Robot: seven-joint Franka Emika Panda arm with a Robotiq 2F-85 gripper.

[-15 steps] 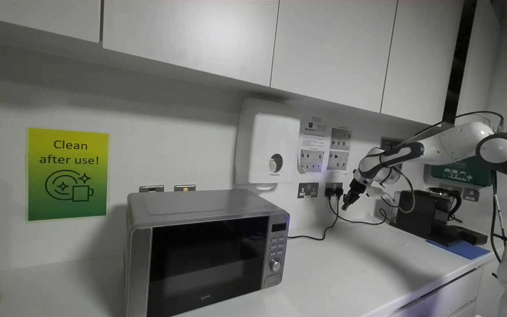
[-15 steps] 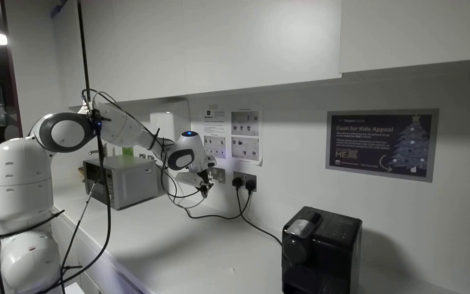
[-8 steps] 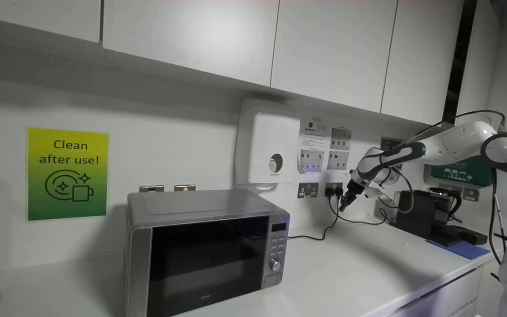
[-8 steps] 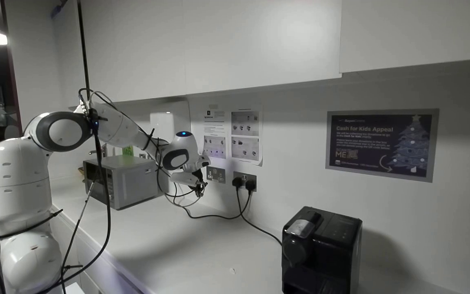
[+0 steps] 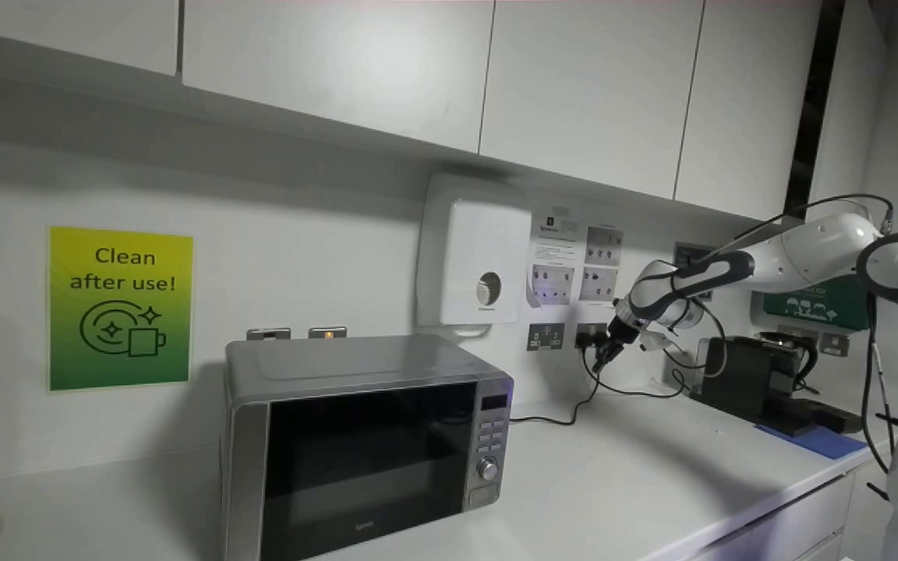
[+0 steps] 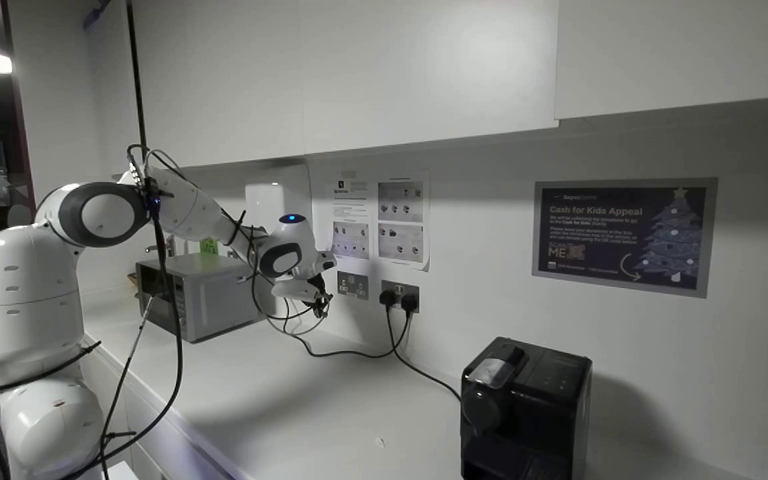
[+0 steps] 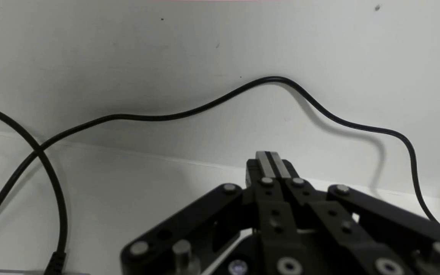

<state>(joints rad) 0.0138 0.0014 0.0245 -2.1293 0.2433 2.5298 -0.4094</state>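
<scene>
My gripper (image 7: 273, 162) is shut, its pale finger pads close together with nothing seen between them. It points toward the wall and worktop, below a black cable (image 7: 155, 117) that curves along the wall. A second black cable (image 7: 60, 198) crosses it at the left of the wrist view. In both exterior views the gripper (image 5: 600, 365) (image 6: 321, 311) hangs above the worktop, near the wall sockets and black plugs (image 6: 409, 303). In an exterior view the tips overlap the hanging cable; I cannot tell whether they touch it.
A grey microwave (image 5: 371, 467) (image 6: 224, 293) and a black coffee machine (image 6: 531, 400) stand on the white worktop (image 5: 589, 483). A white dispenser (image 5: 476, 249) is on the wall. Wall cupboards (image 5: 340, 70) overhang the worktop. A double socket (image 6: 353, 285) is beside the gripper.
The gripper and wrist have moved a little toward the microwave, leftward in both exterior views. The arm's elbow has shifted slightly back. The microwave and coffee machine have not moved.
</scene>
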